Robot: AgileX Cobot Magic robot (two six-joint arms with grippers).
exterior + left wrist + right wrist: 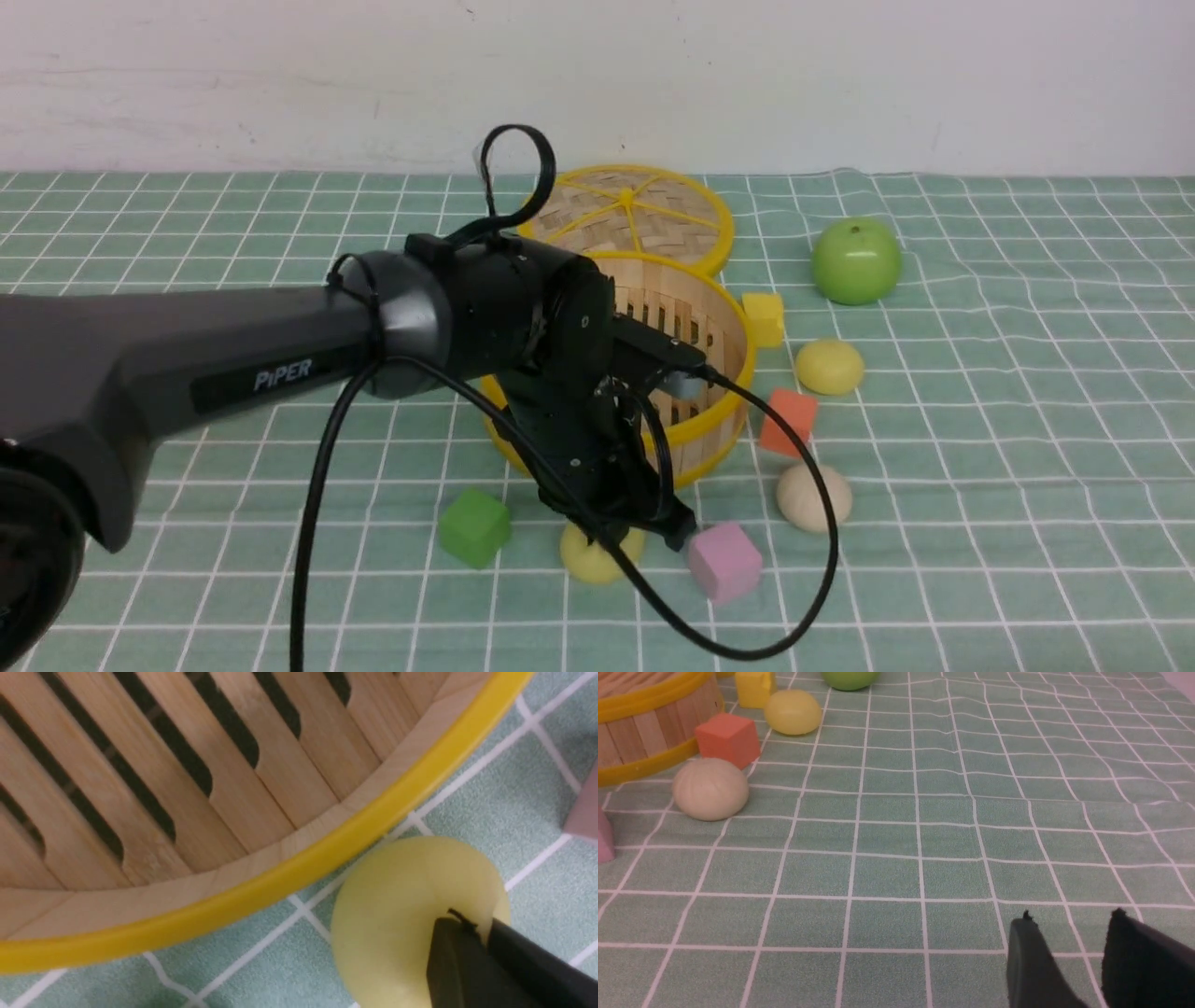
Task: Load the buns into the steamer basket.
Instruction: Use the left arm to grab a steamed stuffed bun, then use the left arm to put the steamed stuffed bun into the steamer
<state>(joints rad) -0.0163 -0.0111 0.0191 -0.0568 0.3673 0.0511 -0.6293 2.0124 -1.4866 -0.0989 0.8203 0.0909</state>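
Left gripper (481, 928): jaws closed, tips over pale yellow bun (397, 914) just beside steamer basket (187, 919). We note right gripper (1071, 919) well apart from basket, jaws parted, empty.

White wall (840, 75) behind green checked tablecloth (1027, 420).

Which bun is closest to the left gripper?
The pale yellow bun between the green cube and pink cube, right at the left gripper; the other yellow bun and beige bun lie farther right.
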